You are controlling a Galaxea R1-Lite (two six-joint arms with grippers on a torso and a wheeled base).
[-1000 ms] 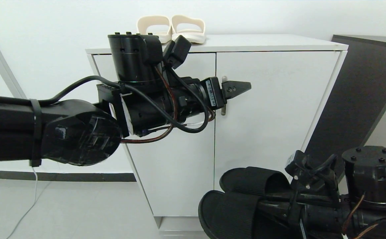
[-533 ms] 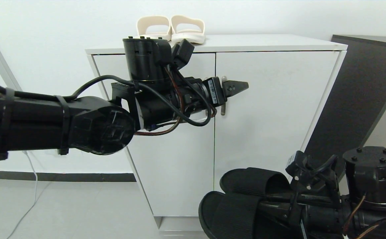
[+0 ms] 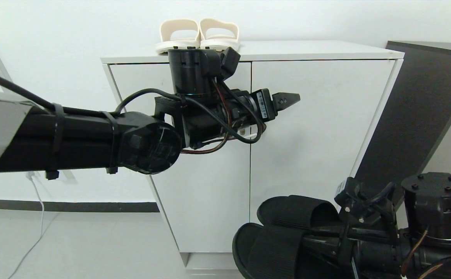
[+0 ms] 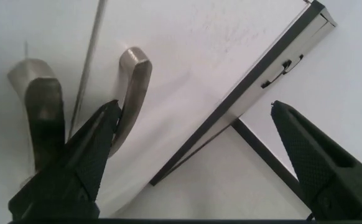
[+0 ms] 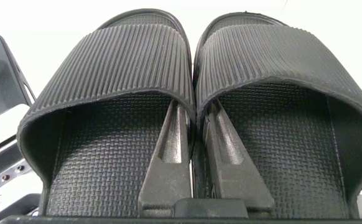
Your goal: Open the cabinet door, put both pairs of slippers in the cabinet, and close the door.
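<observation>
The smooth white cabinet [image 3: 318, 116] is shut; cream slippers [image 3: 198, 35] sit on top. The left gripper [image 4: 193, 109] jaws gape beside curved metal handles [image 4: 134, 93]; the right gripper [image 5: 196, 155] jaws pinch ribbed black slippers [image 5: 262, 93].

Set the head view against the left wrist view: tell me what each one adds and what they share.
Head view adds: cream slippers on top of the white cabinet, black slippers held low before its right door, and a dark panel beside it. Left wrist view adds: two metal door handles flanking the door seam, with one tool finger right beside a handle; contact cannot be judged. Shared: the cabinet's closed door fronts and the left tool, spread open in the wrist view.
</observation>
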